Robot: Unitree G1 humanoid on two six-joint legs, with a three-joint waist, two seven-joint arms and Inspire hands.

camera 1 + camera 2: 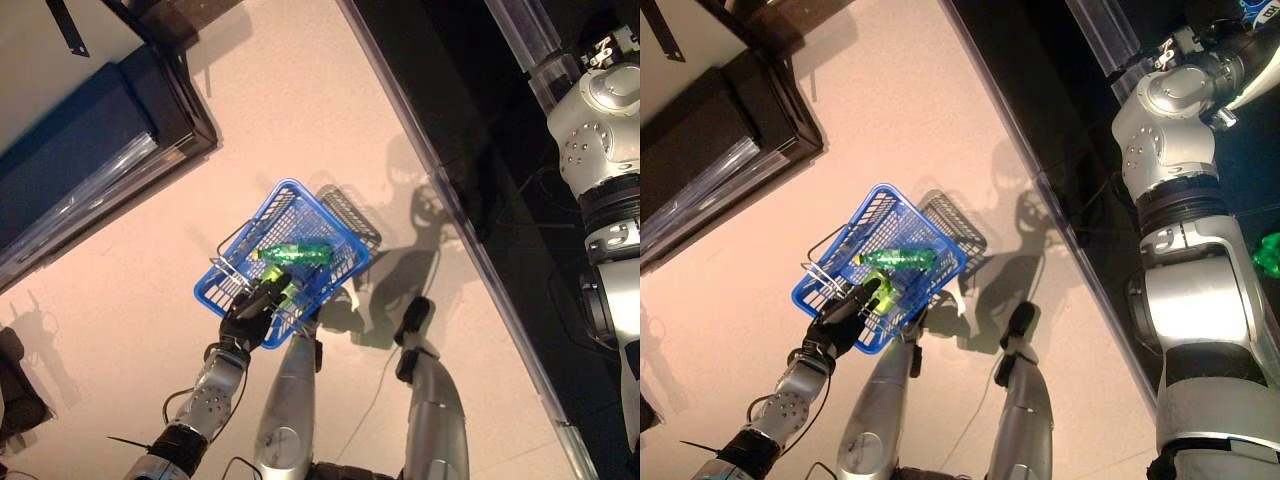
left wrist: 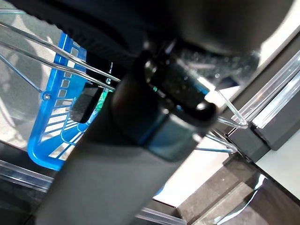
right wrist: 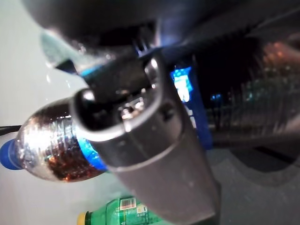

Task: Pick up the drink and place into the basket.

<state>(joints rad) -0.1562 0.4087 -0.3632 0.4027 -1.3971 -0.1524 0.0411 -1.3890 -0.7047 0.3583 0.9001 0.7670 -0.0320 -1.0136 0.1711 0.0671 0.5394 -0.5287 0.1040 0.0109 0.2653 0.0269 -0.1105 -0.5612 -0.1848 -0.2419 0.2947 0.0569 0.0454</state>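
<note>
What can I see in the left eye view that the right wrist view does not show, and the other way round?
Of the two, only the left eye view shows the blue basket, the left hand curled on its wire handle, and a green bottle lying inside. Of the two, only the right wrist view shows the right hand by a dark bottle, above a yellow-capped bottle. Shared: green bottles in each; whether they are the same one, I cannot tell.

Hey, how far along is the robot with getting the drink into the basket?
Done: one green bottle already lies in the blue basket, which the left hand carries. In hand: the right hand is at a dark drink bottle, though its grip is unclear. Left: bringing that bottle over and placing it in the basket.
</note>
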